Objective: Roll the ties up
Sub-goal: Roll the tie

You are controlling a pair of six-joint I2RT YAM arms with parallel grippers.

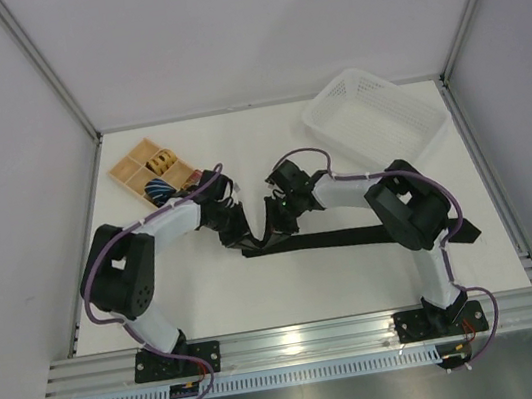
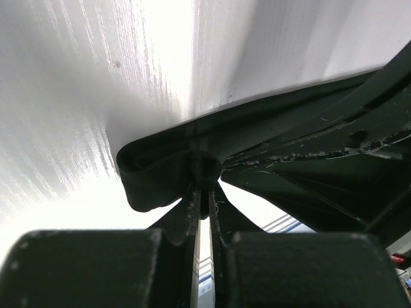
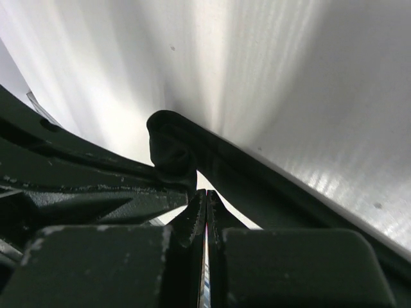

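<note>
The left gripper [image 2: 203, 189] is pinched almost fully together on a small fold of the tie [image 1: 323, 242]. In its wrist view a bunched nub of black fabric sits right at the fingertips, with a rounded loop of cloth bulging out to one side.

The right gripper [image 3: 206, 196] is fully closed, its tips pressed together and touching a doubled-over lump of the same fabric. Whether any cloth is caught between the fingers cannot be told. The two grippers meet tip to tip over that end of the tie, nearer the arm bases than the white basket [image 1: 376, 126] and to its left.

The tie is plain black and mostly unrolled. From the bunched end at the grippers it runs as a flat, narrow strip across the table toward the right arm, passing in front of the basket and well apart from it.
</note>
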